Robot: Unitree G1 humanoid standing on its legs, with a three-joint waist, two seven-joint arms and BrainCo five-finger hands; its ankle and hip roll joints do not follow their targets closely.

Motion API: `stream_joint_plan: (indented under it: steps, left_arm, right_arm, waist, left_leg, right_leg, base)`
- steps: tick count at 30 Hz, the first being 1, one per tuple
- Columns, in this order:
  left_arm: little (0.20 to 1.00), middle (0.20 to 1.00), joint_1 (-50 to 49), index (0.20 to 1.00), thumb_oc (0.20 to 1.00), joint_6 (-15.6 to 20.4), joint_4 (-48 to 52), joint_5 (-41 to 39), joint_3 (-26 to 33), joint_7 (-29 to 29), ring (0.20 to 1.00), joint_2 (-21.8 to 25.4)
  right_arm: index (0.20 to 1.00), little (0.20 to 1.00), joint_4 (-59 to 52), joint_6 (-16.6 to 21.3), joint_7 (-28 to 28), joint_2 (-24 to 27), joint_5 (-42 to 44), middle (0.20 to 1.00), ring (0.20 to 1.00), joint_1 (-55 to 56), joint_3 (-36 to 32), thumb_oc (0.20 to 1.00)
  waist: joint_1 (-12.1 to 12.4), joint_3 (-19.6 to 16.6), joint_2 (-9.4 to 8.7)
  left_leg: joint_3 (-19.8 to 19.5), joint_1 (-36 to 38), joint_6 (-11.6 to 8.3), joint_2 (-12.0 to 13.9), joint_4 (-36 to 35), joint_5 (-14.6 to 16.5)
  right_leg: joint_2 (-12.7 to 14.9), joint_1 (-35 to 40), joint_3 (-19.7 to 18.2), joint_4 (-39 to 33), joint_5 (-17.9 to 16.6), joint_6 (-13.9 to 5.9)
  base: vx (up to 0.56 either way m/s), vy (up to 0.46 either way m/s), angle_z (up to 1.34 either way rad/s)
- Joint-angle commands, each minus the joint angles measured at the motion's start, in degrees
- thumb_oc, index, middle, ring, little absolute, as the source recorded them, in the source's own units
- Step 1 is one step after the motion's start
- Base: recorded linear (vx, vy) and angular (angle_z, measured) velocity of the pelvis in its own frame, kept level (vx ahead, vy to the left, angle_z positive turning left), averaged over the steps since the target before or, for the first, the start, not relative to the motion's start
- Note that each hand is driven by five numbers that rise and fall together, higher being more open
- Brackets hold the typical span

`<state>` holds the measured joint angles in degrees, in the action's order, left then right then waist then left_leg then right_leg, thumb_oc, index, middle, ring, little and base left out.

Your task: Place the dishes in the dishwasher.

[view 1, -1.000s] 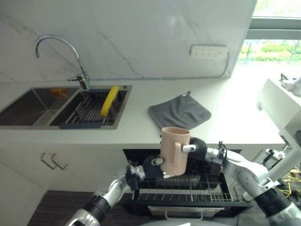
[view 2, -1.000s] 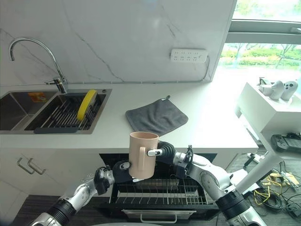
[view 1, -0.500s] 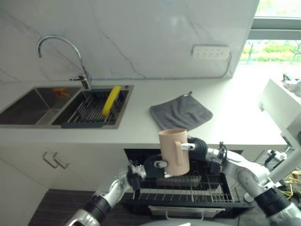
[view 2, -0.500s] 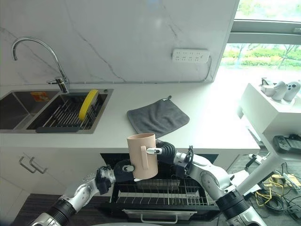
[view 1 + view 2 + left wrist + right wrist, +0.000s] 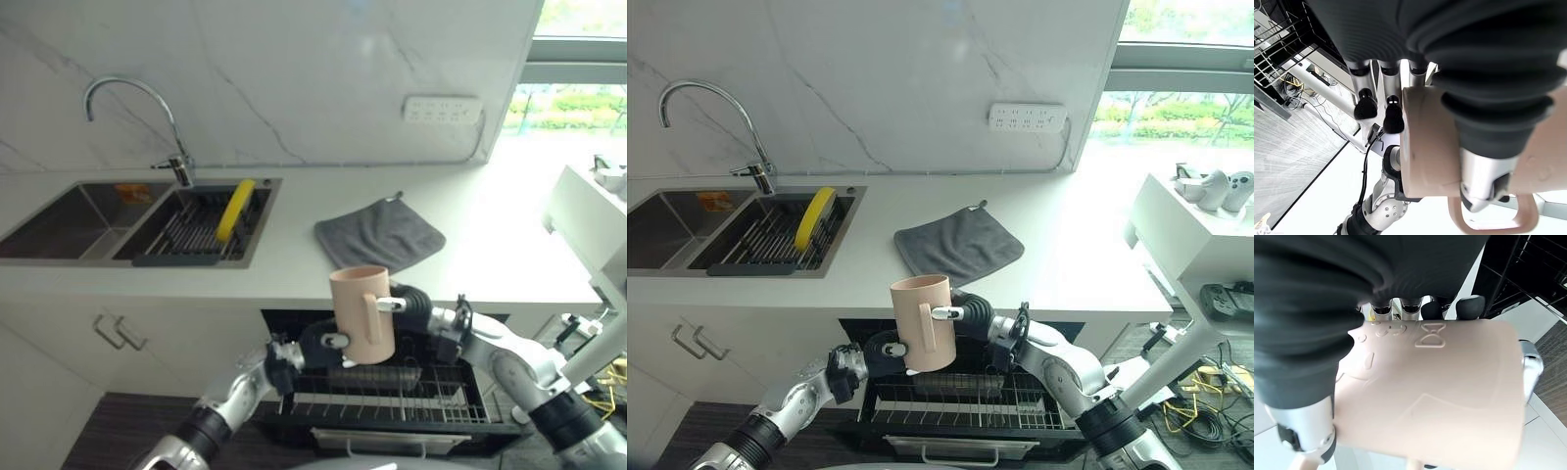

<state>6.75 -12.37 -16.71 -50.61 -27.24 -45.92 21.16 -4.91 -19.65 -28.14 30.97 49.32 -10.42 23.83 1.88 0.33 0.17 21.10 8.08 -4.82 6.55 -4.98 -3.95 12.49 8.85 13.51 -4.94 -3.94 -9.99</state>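
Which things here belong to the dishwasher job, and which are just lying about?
Job: pink cup, held by right robot hand and left robot hand; dishwasher rack; yellow plate in the sink.
Lying about: grey cloth, faucet, wall socket strip.

Grey cloth (image 5: 959, 242) on white counter (image 5: 1087, 264)

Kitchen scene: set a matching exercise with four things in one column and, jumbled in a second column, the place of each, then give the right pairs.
Things:
1. pink cup
2. grey cloth
3. yellow plate
4. dishwasher rack

Places:
A. standing on edge in the sink's drainer
B. pulled out below the counter
C. lying flat on the counter
D. held upright between the left hand and right hand

Pairs: 1-D, 2-C, 3-A, 4-B
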Motion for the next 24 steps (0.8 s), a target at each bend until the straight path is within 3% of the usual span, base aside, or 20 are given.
stream_joint_plan:
  steps: [1, 2, 5, 8, 15, 24]
  left_arm:
    - [1.0, 1.0, 7.58, 1.0, 1.0, -0.72, -11.46, 2.85, 0.82, 14.58, 1.0, -3.29]
    - [1.0, 1.0, 7.48, 1.0, 1.0, -0.77, -11.55, 3.82, 1.05, 16.56, 1.0, -3.52]
    - [1.0, 1.0, 7.15, 1.0, 1.0, -0.82, -13.01, 8.65, 2.54, 29.47, 1.0, -4.27]
    - [1.0, 1.0, 7.31, 1.0, 1.0, -2.24, -14.58, 10.07, 4.32, 36.82, 1.0, -4.6]
    - [1.0, 1.0, 6.5, 1.0, 1.0, -3.15, -13.93, 8.93, 6.5, 43.64, 1.0, -5.12]
    - [1.0, 1.0, 5.49, 1.0, 1.0, -3.65, -13.14, 8.27, 7.95, 44.68, 1.0, -4.71]
  right_arm:
    - [0.2, 0.2, -11.79, 5.67, -5.21, -11.38, 11.97, 0.2, 0.2, -4.28, 7.2, 0.2]
    - [0.2, 0.2, -11.64, 6.26, -3.97, -12.04, 13.37, 0.2, 0.2, -4.09, 6.86, 0.2]
    - [0.2, 0.2, -11.08, 9.31, 1.3, -14.86, 18.23, 0.2, 0.2, -3.28, 5.38, 0.2]
    - [0.2, 0.2, -11.12, 12.35, 6.06, -16.57, 19.34, 0.2, 0.2, -2.95, 4.34, 0.2]
    - [0.2, 0.2, -10.58, 16.46, 9.52, -18.32, 18.92, 0.2, 0.2, -1.04, 1.71, 0.2]
    - [0.2, 0.2, -9.78, 20.14, 8.61, -17.78, 19.67, 0.2, 0.2, 0.13, -2.68, 0.2]
  waist:
    - [0.45, 0.67, 0.23]
    - [0.5, 0.71, 0.3]
    - [0.88, 0.82, 0.55]
    - [1.24, 0.88, 0.64]
    - [1.44, 1.5, 0.94]
    - [1.05, 1.81, 1.21]
  left_leg:
    - [-5.28, -0.49, 1.74, -0.01, 6.68, 5.54]
    - [-5.3, -0.48, 1.73, 0.03, 6.63, 5.49]
    - [-5.73, -0.55, 1.82, -0.06, 6.46, 5.33]
    - [-5.91, -0.75, 1.87, -0.03, 6.39, 5.2]
    - [-5.23, -0.98, 1.74, 0.61, 6.26, 4.75]
    - [-3.93, -0.96, 1.36, 1.4, 6.14, 4.39]
  right_leg:
    - [1.22, -2.34, 1.5, 8.17, 4.58, 0.1]
    - [1.19, -2.3, 1.53, 8.12, 4.58, 0.11]
    - [1.04, -2.1, 1.72, 7.81, 4.51, 0.15]
    - [1.02, -2.04, 2.16, 7.57, 4.45, 0.18]
    - [0.94, -2.08, 3.23, 7.39, 4.33, 0.29]
    - [1.1, -1.98, 4.42, 7.22, 4.13, 0.42]
  base:
    - [0.0, 0.0, 0.0]
    - [0.0, 0.0, 0.0]
    - [0.0, 0.0, 0.0]
    - [-0.02, -0.021, 0.08]
    - [-0.03, -0.032, 0.08]
    - [-0.02, -0.021, 0.05]
